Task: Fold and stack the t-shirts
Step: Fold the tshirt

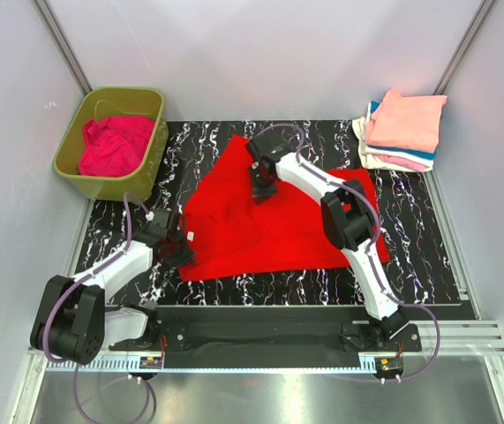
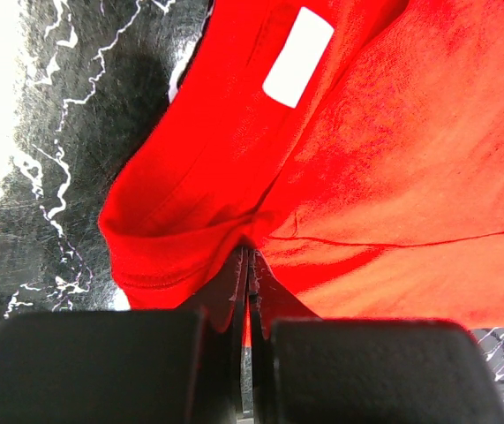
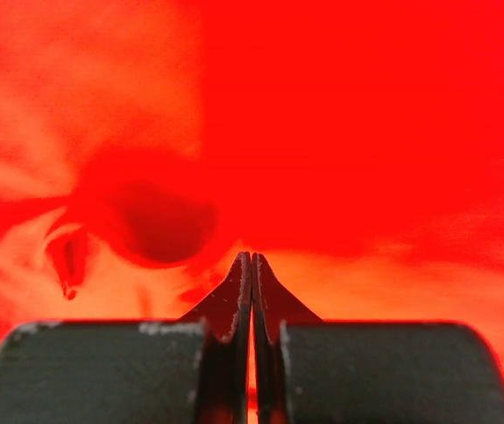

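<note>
Spread over the middle of the overhead frame: a bright red t-shirt (image 1: 269, 221) — soft matte knit, rumpled, irregular in outline, one corner pointing to the upper centre. Lies on a glossy black mat (image 1: 428, 256) veined with white like marble. At upper left, an olive-green tub (image 1: 110, 187) of smooth plastic, rectangular with rounded corners, holding a crumpled magenta t-shirt (image 1: 115, 146). At upper right, a stack of folded t-shirts (image 1: 402, 128), peach on top, with white, pink and blue edges below, well apart from the red one.

Only from overhead: tub, stack and the whole shape of the red cloth. Clearest from the left wrist: a white rectangular label (image 2: 297, 56) inside the red shirt at upper centre, stitched hems, and a thick fold of fabric running down to the fingertips, with shiny mat at left. From the right wrist, red alone — blurred cloth filling the frame, a dark puckered hollow left of centre.

Left gripper (image 2: 248, 256): black jaws pressed together, pinching the red shirt's edge at the lower left of the cloth as seen from above. Right gripper (image 3: 251, 261): jaws likewise closed tight on a pucker of red fabric, just below the shirt's top corner in the overhead view.
</note>
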